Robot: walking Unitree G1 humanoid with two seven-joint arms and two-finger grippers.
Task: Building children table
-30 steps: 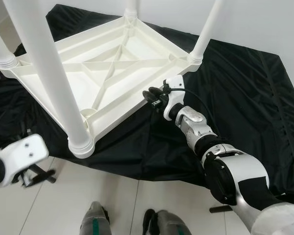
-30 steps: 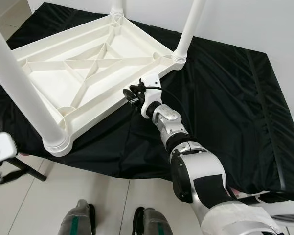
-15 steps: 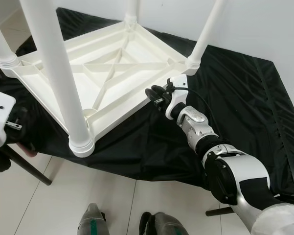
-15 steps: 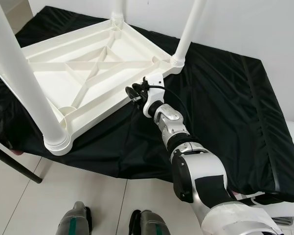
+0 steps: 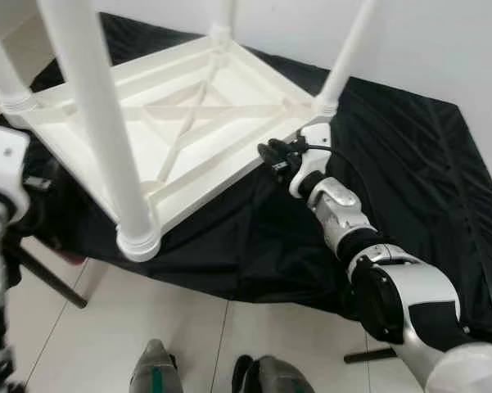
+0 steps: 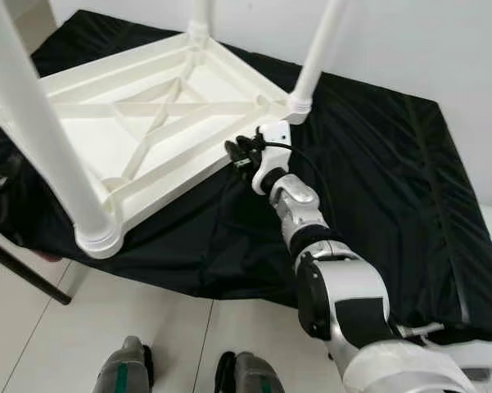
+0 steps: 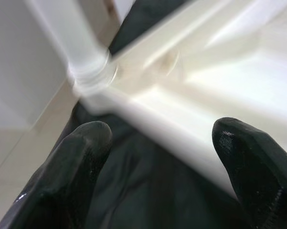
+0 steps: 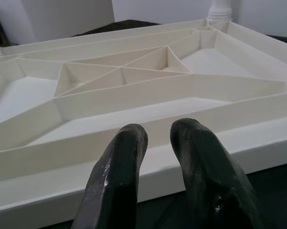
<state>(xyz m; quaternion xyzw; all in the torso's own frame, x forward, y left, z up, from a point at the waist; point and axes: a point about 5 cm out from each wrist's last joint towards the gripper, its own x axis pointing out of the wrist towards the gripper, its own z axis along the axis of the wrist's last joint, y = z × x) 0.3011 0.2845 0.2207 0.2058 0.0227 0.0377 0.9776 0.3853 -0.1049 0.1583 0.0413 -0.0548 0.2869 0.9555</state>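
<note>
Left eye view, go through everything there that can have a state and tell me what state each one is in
Table: upside down on the black cloth, ribbed underside up.
Legs: four fitted at the corners, standing upright.
Black cloth: spread out, wrinkled.
Right tool: at the table's near-right edge, fingers nearly together, nothing between them.
Left tool: open, facing the table's corner by a leg, holding nothing.

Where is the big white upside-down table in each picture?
Left eye view: table upper left, on the black cloth.
Right eye view: table upper left.
Left wrist view: its edge and a leg, beyond the fingertips.
Right wrist view: ribbed underside.
Shared landmark: the table's white rim.
</note>
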